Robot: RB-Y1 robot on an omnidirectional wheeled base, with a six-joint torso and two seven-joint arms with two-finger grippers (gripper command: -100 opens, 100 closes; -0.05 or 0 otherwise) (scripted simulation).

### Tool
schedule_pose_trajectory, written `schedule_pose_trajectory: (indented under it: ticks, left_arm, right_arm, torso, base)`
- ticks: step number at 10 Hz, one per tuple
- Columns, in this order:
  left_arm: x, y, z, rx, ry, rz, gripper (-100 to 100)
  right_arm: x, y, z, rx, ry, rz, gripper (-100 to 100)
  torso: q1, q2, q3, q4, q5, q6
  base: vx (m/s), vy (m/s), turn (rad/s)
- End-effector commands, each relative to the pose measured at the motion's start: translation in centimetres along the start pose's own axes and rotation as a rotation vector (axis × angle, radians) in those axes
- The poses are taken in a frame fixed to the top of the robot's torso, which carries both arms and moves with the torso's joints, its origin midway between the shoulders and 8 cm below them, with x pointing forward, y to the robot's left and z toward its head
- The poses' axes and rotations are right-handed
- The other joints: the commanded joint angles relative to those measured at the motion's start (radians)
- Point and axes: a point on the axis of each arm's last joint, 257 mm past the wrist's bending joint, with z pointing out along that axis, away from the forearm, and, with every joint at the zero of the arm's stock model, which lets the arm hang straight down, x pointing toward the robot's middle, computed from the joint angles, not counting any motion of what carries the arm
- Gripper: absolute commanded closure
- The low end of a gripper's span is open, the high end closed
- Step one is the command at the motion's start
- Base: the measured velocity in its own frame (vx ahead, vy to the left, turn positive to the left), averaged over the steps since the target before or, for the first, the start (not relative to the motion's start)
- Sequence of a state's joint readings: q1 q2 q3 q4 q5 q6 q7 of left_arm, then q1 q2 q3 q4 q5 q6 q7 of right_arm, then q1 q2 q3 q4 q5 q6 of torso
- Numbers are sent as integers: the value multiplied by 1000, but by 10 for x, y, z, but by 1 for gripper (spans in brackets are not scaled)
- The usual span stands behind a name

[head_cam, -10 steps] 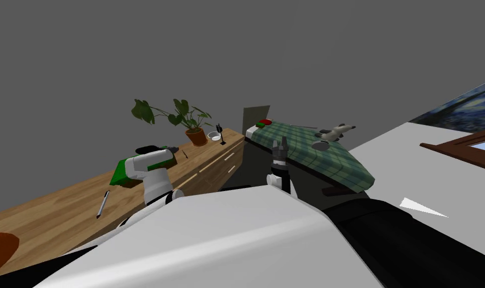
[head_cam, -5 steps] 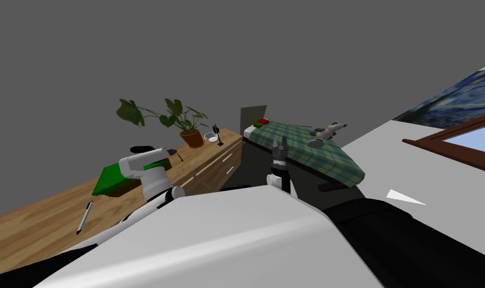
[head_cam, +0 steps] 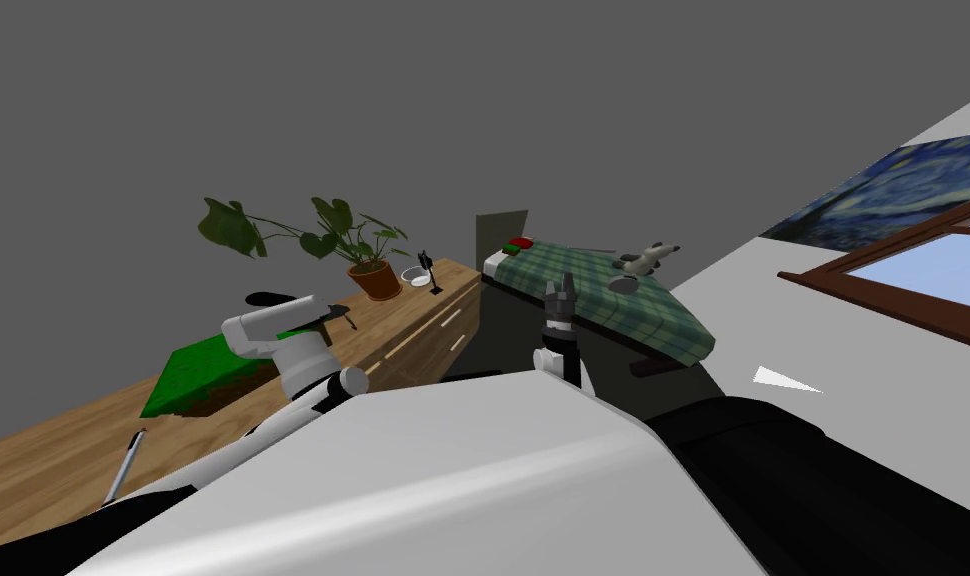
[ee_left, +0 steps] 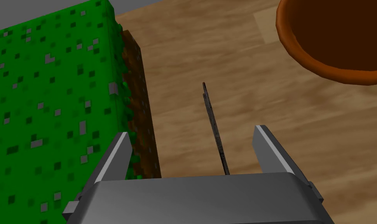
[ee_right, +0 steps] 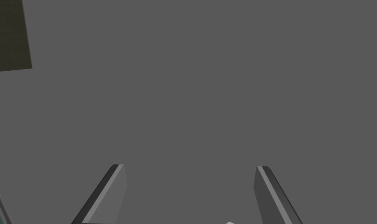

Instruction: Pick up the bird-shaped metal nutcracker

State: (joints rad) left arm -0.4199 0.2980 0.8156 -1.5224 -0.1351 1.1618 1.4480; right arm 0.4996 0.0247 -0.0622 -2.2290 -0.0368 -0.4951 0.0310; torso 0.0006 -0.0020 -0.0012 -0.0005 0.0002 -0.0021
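As I look down from the head camera, the nutcracker (head_cam: 646,259), thin and dark, lies on the wooden dresser, just below the left gripper. Left gripper (ee_left: 192,131) hangs released over the dresser (head_cam: 63,440), the nutcracker between its fingers, beside a green block (ee_left: 47,116). Right gripper (ee_right: 189,166) is released too.

Dark bird-shaped nutcracker (head_cam: 645,260) on wooden dresser.

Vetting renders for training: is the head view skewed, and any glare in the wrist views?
Head view: yes; wooden sideboard and checked bed splay toward opposite corners. Left wrist view: even light, no glare on green block. Right wrist view: none on the open end effector.
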Motion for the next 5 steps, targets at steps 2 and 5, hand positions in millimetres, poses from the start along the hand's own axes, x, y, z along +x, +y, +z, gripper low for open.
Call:
schedule_pose_trajectory:
  ticks: [2, 5]
  left_arm:
    - [-17, -10, 1, 8, -77, -47, -100]
    - [-37, -25, 2, 25, -171, -119, -100]
  right_arm:
    - [0, 0, 0, 0, 0, 0, 0]
    - [0, 0, 0, 0, 0, 0, 0]
  torso:
    - [0, 0, 0, 0, 0, 0]
    - [0, 0, 0, 0, 0, 0]
  base:
    - [35, -3, -67]
    - [35, 1, -66]
